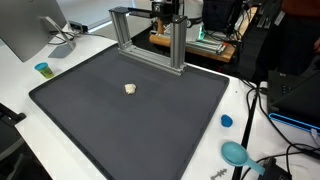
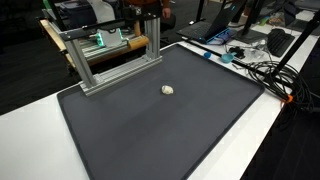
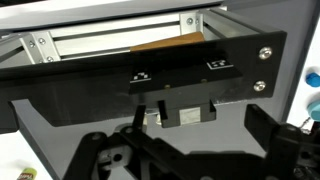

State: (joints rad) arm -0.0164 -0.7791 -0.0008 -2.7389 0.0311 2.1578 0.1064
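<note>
My gripper (image 3: 197, 122) is open and empty, with its dark fingers spread apart in the wrist view. It hangs high at the back of the table, by the aluminium frame (image 1: 150, 40) (image 2: 110, 55), with its fingers out of sight in both exterior views (image 1: 166, 10) (image 2: 150, 8). The wrist view looks at the frame's bars and a black plate (image 3: 200, 65) with two small fittings. A small white crumpled object (image 1: 130, 89) (image 2: 168, 89) lies alone on the dark mat (image 1: 130, 125) (image 2: 170, 135), well away from the gripper.
A monitor (image 1: 30, 25) and a small blue-and-green cup (image 1: 43, 69) stand beside the mat. A blue cap (image 1: 226, 121), a teal object (image 1: 236, 153) and cables (image 2: 260, 65) lie on the white table. A wooden board with electronics (image 1: 195, 42) sits behind the frame.
</note>
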